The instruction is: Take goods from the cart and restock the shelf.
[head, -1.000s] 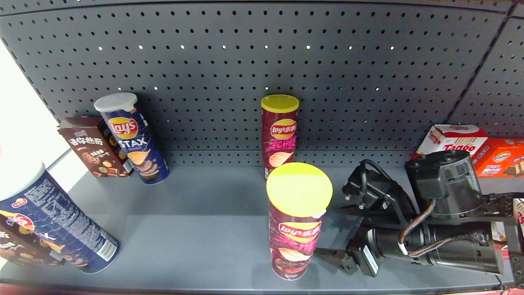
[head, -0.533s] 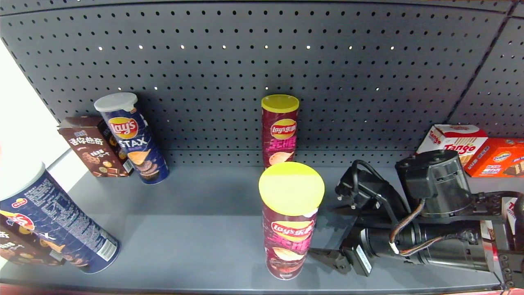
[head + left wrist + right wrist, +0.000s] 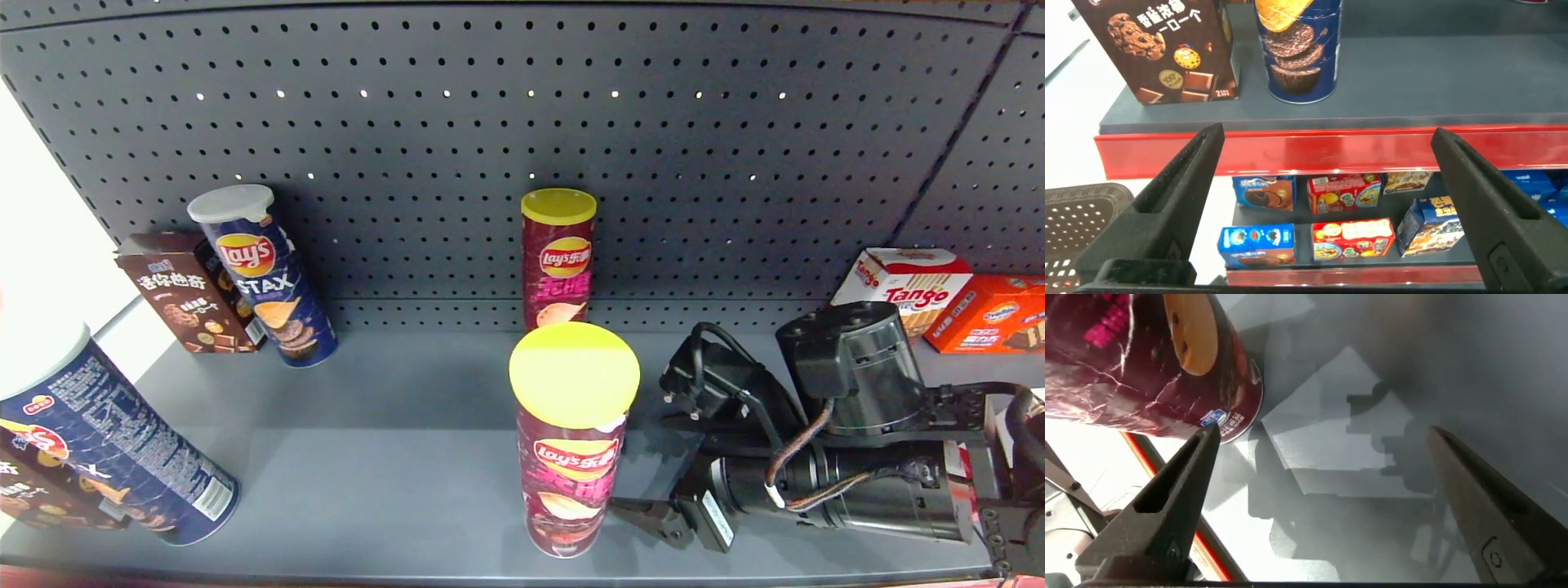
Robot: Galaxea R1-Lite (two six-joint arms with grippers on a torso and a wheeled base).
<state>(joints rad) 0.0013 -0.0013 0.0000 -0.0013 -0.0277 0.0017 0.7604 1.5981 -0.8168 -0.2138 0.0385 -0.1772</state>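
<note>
A maroon chip can with a yellow lid [image 3: 571, 441] stands upright near the front of the grey shelf [image 3: 392, 457]. A second maroon can [image 3: 558, 257] stands behind it by the pegboard. My right gripper [image 3: 645, 467] lies low on the shelf just right of the front can and is open. In the right wrist view the can's base [image 3: 1167, 367] sits against the tip of one finger [image 3: 1180, 498], outside the gap of the gripper [image 3: 1321, 434]. My left gripper [image 3: 1327, 135] hangs open with nothing in it before the shelf's red front strip [image 3: 1323, 151].
Blue chip cans [image 3: 265, 273] [image 3: 106, 457] and a brown cookie box [image 3: 184, 302] stand at the shelf's left. The left wrist view has the same box [image 3: 1167, 45] and can [image 3: 1298, 49], with small boxes [image 3: 1343, 192] on lower shelves. Wafer boxes [image 3: 906, 286] [image 3: 992, 314] sit at the right.
My right arm has slid left along the shelf, and the front maroon can has shifted left with it, staying upright.
</note>
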